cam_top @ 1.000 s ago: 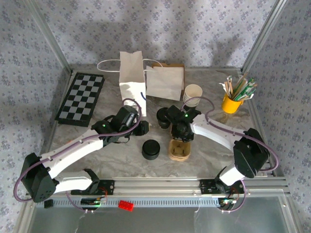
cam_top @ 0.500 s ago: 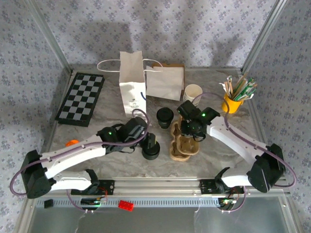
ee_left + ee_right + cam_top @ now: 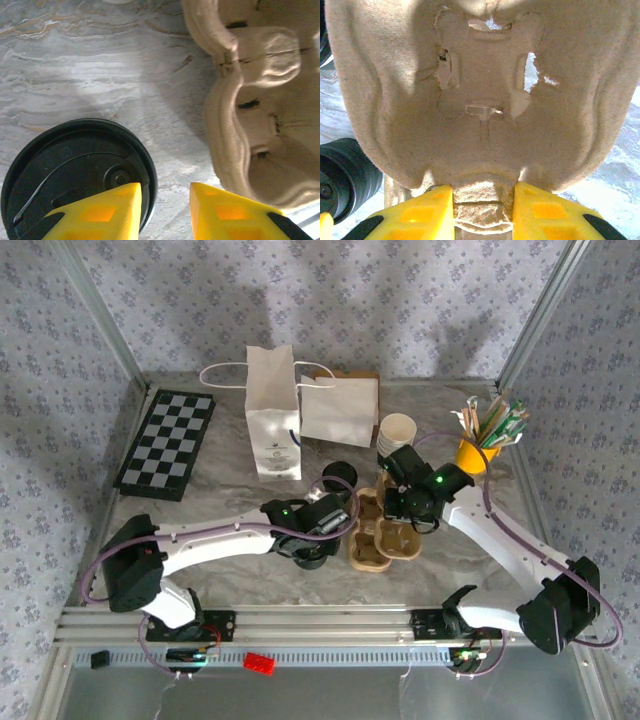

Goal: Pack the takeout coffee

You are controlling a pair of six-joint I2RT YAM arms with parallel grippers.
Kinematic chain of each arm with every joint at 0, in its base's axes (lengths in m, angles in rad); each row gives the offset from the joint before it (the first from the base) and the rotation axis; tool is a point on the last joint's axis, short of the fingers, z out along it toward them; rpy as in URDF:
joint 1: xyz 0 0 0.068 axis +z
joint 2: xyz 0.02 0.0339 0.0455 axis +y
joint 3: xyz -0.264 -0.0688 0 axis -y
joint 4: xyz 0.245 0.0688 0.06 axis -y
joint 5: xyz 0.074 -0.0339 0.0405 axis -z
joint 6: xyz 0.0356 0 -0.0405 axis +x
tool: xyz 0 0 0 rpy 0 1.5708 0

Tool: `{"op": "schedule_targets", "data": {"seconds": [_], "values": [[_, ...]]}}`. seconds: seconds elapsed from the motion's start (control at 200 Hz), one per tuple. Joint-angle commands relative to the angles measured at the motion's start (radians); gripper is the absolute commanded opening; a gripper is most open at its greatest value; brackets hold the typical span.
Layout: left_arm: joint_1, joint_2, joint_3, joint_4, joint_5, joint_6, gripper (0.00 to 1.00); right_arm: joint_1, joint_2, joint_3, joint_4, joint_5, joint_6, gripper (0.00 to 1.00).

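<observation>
One coffee cup [image 3: 338,474] stands by two paper bags [image 3: 272,430] toward the tabletop's far edge. The right end effector [image 3: 482,192] is clenched on the one cup tray [image 3: 480,90]. The left end effector [image 3: 165,195] sits at one black lid [image 3: 70,170], and I cannot tell if it grips.

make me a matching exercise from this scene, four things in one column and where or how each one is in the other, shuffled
Things
1. white paper bag with handles
2. black-and-white checkered board
3. yellow cup holding sticks
4. brown moulded pulp cup carrier

Places or states
A. clamped at its edge by the right gripper
B. lying flat at the left of the table
C. standing upright at the back, near the middle
D. standing at the right, towards the back

Pairs: 1-C, 2-B, 3-D, 4-A
</observation>
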Motion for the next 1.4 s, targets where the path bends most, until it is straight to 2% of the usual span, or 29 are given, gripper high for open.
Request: {"op": "schedule_targets", "data": {"seconds": [0.0,0.51,0.74,0.94,1.179,1.264,1.394], "values": [[-0.005,0.033,0.058,-0.084,-0.057,0.011,0.31,-0.01,-0.022,-0.006,-0.028,-0.011,-0.024,0.31],[-0.006,0.083,0.071,-0.304,-0.21,-0.035,0.33,-0.024,-0.027,-0.002,-0.014,-0.016,-0.027,0.31],[0.045,0.026,-0.004,-0.387,-0.255,-0.079,0.34,-0.025,-0.027,0.003,-0.003,-0.02,-0.027,0.3],[0.16,-0.103,-0.14,-0.425,-0.273,-0.095,0.35,-0.023,-0.019,0.018,0.005,-0.009,-0.035,0.31],[0.402,-0.287,-0.259,-0.469,-0.311,-0.031,0.36,-0.01,0.0,0.052,0.009,-0.014,-0.04,0.31],[0.481,-0.357,-0.271,-0.456,-0.282,0.021,0.36,0.0,0.011,0.066,0.009,-0.014,-0.04,0.3],[0.528,-0.439,-0.237,-0.428,-0.211,0.1,0.37,0.006,0.025,0.092,-0.005,-0.007,-0.041,0.3]]}}
